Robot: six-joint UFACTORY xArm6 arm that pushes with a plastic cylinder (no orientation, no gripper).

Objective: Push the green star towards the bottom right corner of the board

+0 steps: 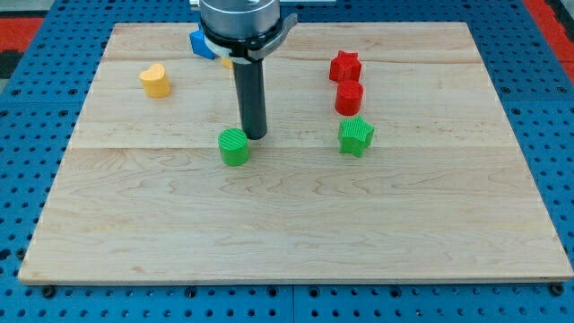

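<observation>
The green star (356, 135) lies right of the board's middle, just below a red cylinder (349, 97). My tip (256, 135) touches down left of the middle, well to the left of the green star. It stands right beside the upper right edge of a green cylinder (235, 146). The rod rises to the arm's head at the view's top.
A red star (344, 66) sits above the red cylinder. A yellow heart (155, 80) lies at the upper left. A blue block (201, 44) and a bit of a yellow block (228, 63) show partly behind the arm. The wooden board (287, 233) lies on a blue pegboard.
</observation>
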